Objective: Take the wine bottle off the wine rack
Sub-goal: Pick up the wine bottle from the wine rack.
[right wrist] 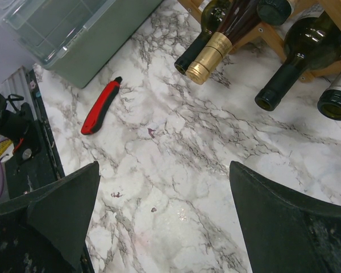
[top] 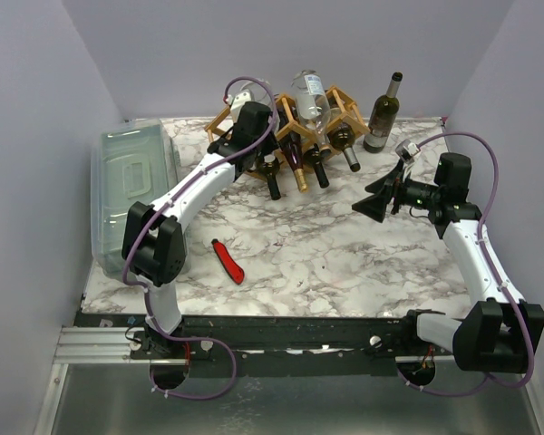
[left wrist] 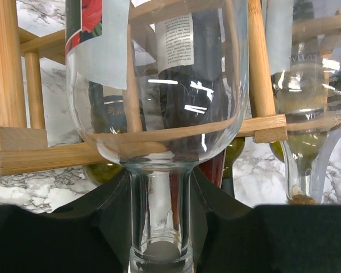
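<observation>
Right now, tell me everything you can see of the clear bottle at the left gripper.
The clear bottle is empty-looking glass with a pale label showing a red patch. It lies in the wooden rack, neck toward the left gripper, whose black fingers press both sides of the neck.

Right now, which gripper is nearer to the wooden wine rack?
Left. The left gripper is at the wine rack, closed on the neck of a clear bottle in it. The right gripper hangs open above the table, apart, to the rack's right.
</observation>
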Tool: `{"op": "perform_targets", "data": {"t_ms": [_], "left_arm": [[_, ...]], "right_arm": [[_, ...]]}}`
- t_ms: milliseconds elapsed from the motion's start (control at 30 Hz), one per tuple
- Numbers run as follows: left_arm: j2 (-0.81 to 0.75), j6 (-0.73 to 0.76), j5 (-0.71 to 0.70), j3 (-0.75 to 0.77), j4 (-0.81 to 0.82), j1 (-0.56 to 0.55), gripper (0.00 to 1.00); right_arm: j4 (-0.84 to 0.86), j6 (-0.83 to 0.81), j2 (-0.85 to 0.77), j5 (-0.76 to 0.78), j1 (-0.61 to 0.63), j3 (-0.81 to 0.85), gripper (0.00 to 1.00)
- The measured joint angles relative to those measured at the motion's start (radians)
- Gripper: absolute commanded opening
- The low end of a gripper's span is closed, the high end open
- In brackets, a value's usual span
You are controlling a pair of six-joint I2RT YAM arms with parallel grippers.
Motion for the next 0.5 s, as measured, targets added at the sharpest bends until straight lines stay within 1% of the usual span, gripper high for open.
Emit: {"op": "perform_targets", "data": {"t_ms": [33,133,300,500], "left_arm": [[0.0,0.001,0.0,0.0,0.0,0.0,0.09],[0.0,0.003,0.0,0.0,0.0,0.001,0.0],[-0.001,0.018,0.0,-0.001,0.001,0.001,0.0],[-0.029,0.069,0.01,-0.036,0.029,0.002,0.0]], "right_arm": [[-0.001,0.0,0.0,0.0,0.0,0.0,0.99],[-0.003,0.0,-0.001,0.001,0.0,0.0,0.99],[-0.005,0.0,-0.001,0.003,0.0,0.0,0.99],[-0.006,0.0,-0.001,0.003,0.0,0.0,0.99]]}}
